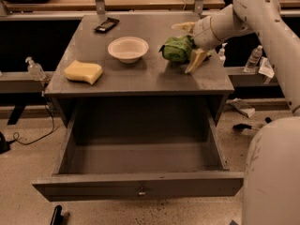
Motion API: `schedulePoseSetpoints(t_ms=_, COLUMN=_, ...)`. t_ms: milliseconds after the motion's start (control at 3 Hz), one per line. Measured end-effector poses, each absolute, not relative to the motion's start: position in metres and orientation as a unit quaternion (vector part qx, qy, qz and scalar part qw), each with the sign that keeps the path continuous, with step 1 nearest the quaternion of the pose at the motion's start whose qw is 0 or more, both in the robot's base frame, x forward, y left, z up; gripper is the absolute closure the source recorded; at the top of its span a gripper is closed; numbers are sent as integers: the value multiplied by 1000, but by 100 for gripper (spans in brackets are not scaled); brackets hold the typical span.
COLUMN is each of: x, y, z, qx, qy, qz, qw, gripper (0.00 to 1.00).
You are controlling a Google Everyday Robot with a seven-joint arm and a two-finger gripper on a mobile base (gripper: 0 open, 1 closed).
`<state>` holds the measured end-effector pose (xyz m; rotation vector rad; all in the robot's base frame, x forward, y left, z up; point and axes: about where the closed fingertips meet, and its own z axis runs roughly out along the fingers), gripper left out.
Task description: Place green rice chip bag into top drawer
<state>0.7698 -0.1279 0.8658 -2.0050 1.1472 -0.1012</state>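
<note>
The green rice chip bag (176,48) lies crumpled on the cabinet top, right of the white bowl. My gripper (188,43) reaches in from the right at the bag's right side. It is open, with one cream finger (183,26) behind the bag and the other finger (195,60) in front of it. The bag rests on the top and is not lifted. The top drawer (140,187) is pulled fully out below, and its grey inside holds nothing.
A white bowl (128,48) stands at the middle of the cabinet top (140,78). A yellow sponge (83,72) lies at the left and a black phone (106,25) at the back left. Bottles stand on the side ledges (35,69) (254,58).
</note>
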Motion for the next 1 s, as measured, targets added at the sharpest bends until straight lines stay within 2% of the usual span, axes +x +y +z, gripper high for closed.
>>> schedulePoseSetpoints(t_ms=333, x=775, y=-126, z=866, qx=-785, qy=446, qz=-27, qw=430, gripper=39)
schedulePoseSetpoints(t_ms=1000, x=744, y=-144, z=948, qx=-714, qy=389, qz=-39, qw=581, gripper=99)
